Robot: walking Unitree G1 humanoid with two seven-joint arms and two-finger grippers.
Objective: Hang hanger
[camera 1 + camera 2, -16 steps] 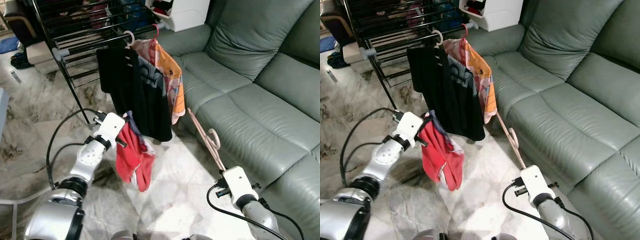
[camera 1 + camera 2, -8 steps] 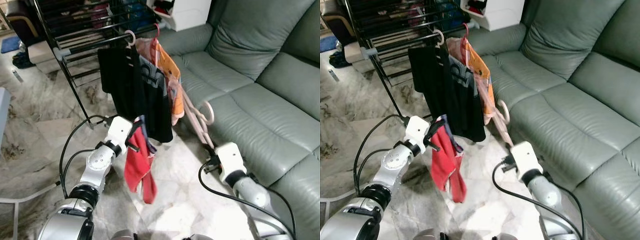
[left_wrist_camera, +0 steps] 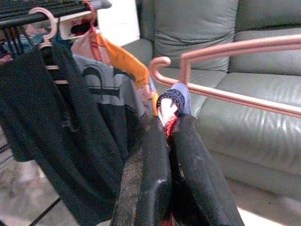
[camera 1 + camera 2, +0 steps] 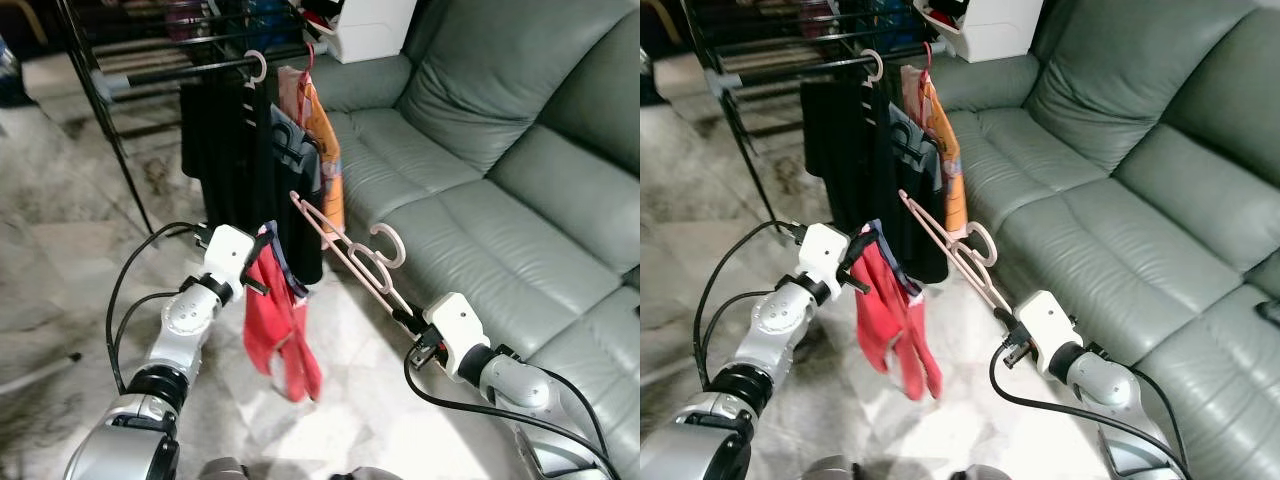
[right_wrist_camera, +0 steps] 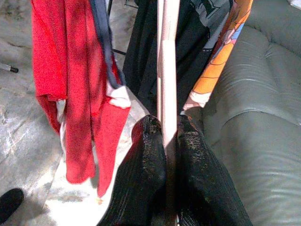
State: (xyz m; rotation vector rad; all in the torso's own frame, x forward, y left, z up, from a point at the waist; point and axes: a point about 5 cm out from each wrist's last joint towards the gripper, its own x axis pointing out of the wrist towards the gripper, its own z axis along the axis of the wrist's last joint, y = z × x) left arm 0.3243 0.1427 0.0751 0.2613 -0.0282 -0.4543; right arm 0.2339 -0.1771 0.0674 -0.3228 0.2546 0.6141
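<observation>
Marble floor [image 4: 60, 250], green sofa [image 4: 520, 170]; R tool [image 5: 164, 141] clamps pink hanger [image 4: 345, 250]; L tool [image 3: 167, 136] pinches red garment [image 4: 275, 330].

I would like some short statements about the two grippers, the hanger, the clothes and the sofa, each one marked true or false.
1. The right gripper is shut on a pink hanger. True.
2. The left gripper holds a black shirt. False: it is shut on a red garment that hangs down from it.
3. The pink hanger already hangs on the drying rack. False: the right gripper holds it in the air, apart from the rack.
4. Clothes hang on the rack: a black garment and an orange one. True.
5. The sofa is brown and on the robot's left. False: it is grey-green and on its right.
</observation>
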